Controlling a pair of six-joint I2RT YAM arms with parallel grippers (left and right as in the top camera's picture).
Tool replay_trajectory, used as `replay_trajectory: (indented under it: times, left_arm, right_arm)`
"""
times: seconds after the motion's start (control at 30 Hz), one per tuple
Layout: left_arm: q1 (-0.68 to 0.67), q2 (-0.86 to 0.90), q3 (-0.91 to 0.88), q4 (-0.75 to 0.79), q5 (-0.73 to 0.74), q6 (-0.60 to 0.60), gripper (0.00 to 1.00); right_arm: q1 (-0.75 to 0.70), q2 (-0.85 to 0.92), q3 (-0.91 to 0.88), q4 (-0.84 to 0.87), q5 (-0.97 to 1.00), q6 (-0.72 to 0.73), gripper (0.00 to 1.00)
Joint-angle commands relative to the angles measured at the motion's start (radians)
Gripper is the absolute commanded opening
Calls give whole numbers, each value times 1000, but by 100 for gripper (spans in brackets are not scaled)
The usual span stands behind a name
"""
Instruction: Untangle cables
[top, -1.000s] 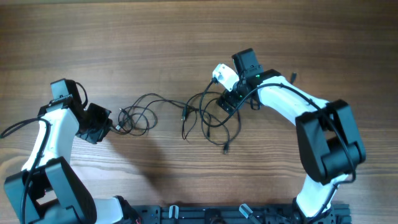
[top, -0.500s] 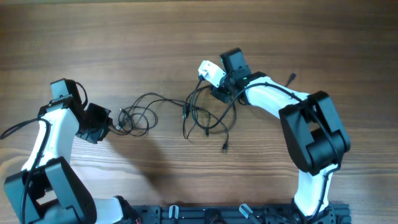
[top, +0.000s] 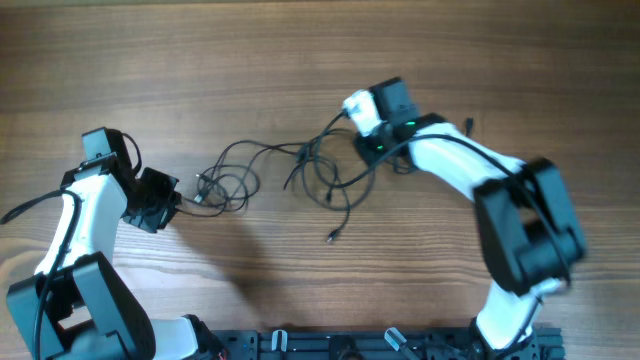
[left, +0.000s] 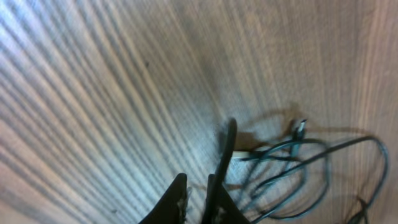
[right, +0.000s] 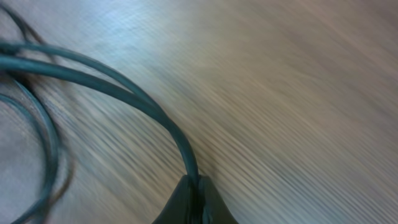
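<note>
Several thin black cables (top: 290, 175) loosely tangled on wooden table (top: 300, 50), between my arms. Left gripper (left: 196, 194) pinches cord at tangle's left end; right gripper (right: 196, 186) clamped on right-hand loop. I judge them light, limp, slippery; best hold near plug (top: 330, 238).

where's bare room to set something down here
Free: brown wooden table along the far edge and at the near middle. Crowded: the centre band, where thin black cords run from left pincer to right pincer.

The right tool (right: 196, 186) has clamped shut and tugged the cables (top: 318, 172).
</note>
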Motion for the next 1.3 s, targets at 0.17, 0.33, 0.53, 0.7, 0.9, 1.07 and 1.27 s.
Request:
replay_trajectory:
  times: [0.17,0.33,0.53,0.7,0.9,1.07,1.27]
  left_arm:
    - [-5,6,-3,-10,4,-8,12]
    - [-5,6,-3,2,4,-8,12]
    - [-5,6,-3,5,-1,-7,12]
    - [-5,6,-4,5,-27,0,12]
    - [-5,6,-4,5,-27,0,4]
    - [-5,6,-4,5,-28,121,4]
    - [-5,6,-5,5,-72,195,4]
  right_arm:
    - [-80,-494,10,72,-173,184,4]
    - [-80,-623,10,101,-176,174,4]
    - [-80,-636,10,89,-99,158,4]
    - [-94,-679,10,245,175,344,4]
    - [-172,-727,10,639,26,444,4]
    - [-258,-723,10,711,254,507,4]
    - [-348,-721,10,417,620,632,4]
